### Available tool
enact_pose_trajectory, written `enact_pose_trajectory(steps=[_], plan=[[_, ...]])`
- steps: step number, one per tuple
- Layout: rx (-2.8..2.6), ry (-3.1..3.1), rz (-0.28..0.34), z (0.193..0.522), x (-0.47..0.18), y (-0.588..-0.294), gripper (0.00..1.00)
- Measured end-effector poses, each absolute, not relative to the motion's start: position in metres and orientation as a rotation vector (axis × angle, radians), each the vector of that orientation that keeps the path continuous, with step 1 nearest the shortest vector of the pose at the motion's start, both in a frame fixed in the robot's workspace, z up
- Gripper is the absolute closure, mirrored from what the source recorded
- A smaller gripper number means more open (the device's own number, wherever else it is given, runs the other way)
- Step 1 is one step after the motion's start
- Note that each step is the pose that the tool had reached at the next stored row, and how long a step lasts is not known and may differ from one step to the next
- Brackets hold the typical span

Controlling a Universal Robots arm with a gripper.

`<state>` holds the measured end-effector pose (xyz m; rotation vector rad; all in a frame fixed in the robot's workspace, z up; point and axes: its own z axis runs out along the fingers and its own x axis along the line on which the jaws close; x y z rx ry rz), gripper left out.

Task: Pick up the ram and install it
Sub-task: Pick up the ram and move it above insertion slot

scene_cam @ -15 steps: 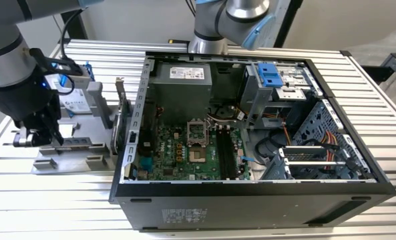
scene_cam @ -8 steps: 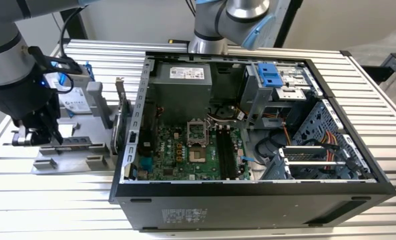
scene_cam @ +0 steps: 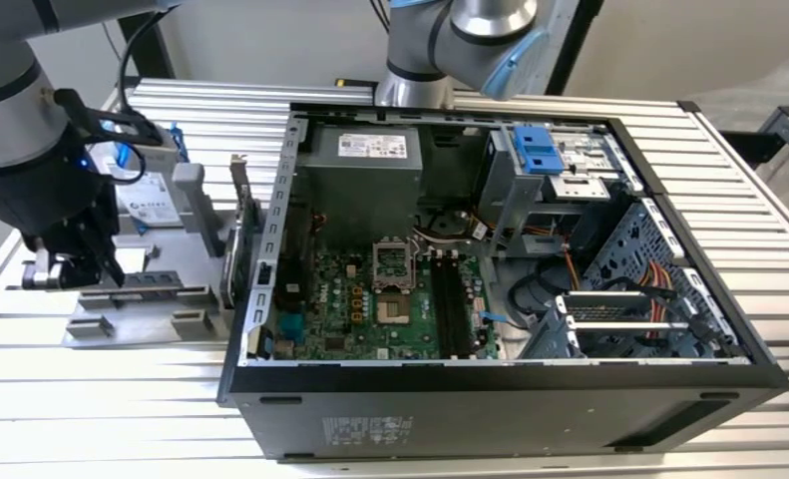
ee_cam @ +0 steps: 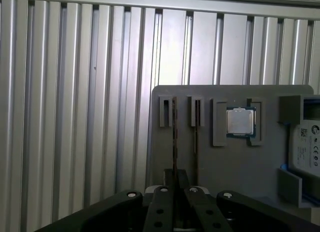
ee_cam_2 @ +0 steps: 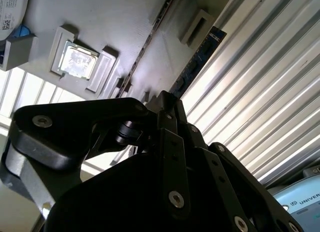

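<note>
Currently the pick-up step is in hand: at the exterior view's left the arm's pincer is over the grey parts holder, which lies on the ribbed metal counter. In the second wrist view its jaws are drawn in almost to touching, with the end of the ram nipped between them. The ram is a slim blue stick held on edge above the holder; it looks already lifted clear of its slot. Near it the holder carries a processor chip, then a hard drive, and an expansion card stands upright beside the open computer case. Inside, the black memory slots on the motherboard look empty. By my judgement the stick wants a straight push in line with a memory slot, without twist. White labels show on the hard drive, the power supply and the case front; their print is too small to make out
</note>
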<state>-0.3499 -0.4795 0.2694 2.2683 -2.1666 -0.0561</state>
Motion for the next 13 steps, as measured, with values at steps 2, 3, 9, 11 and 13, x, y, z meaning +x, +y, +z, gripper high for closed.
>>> enact_pose_trajectory(steps=[2, 3, 9, 11, 13], plan=[[2.268, -2.167, -0.056, 0.27, -0.3499, -0.4795, 1.0], [2.268, -2.167, -0.056, 0.2703, -0.3499, -0.4795, 1.0], [2.268, -2.167, -0.056, 0.272, -0.3499, -0.4795, 1.0], [2.268, -2.167, -0.056, 0.2727, -0.35, -0.4796, 1.0], [2.268, -2.167, -0.056, 0.2732, -0.35, -0.4795, 1.0]])
